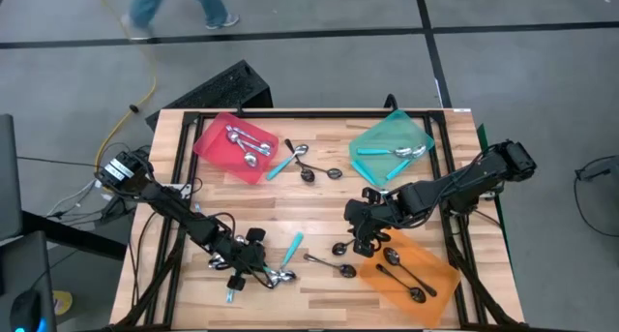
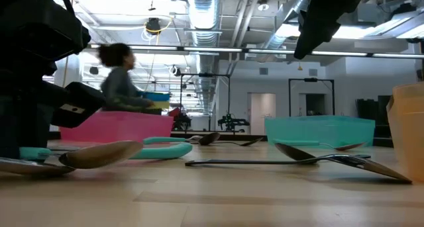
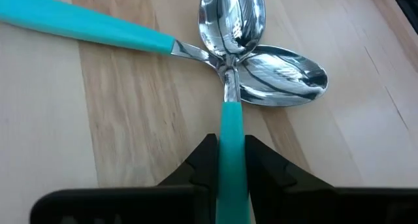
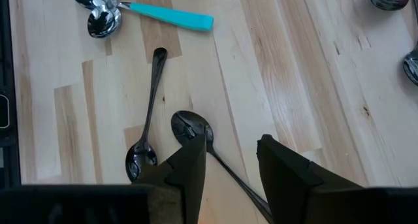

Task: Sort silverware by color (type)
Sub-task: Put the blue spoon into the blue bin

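Left pincer (image 3: 230,160): closed down on the handle of a teal-handled spoon (image 3: 230,129) at the near edge of the worktop (image 1: 319,201); the left wrist view shows both dark fingers pressed against the handle's sides with no gap, the spoon not yet lifted as far as can be judged.
Long axis: the held spoon's handle runs straight out between the fingers toward 12 o'clock in the left wrist view, so the grip is square across it.
Tangle: the spoon's bowl sits against a second teal spoon (image 3: 85,25), whose handle slants off toward 10 o'clock, and silver bowl (image 3: 281,85) lies toward 3 to 4 o'clock; the two meet at one spot, and a lift may drag the neighbour.
Where it must go: judged by colour, the teal tray (image 1: 372,143), which lies toward 2 o'clock from the left pincer in the high view, well apart across the worktop.
Nearer arm: the left, already on the spoon; the right is well apart from this cluster.
Right pincer (image 4: 232,162): about half open and holding nothing, hanging over a dark spoon (image 4: 192,129) beside the orange tray (image 1: 440,274); that spoon's handle is seen through the gap between the fingers, well below them and not touching.
Red tray (image 1: 218,148): at 11 o'clock of the worktop, silver spoons in it.
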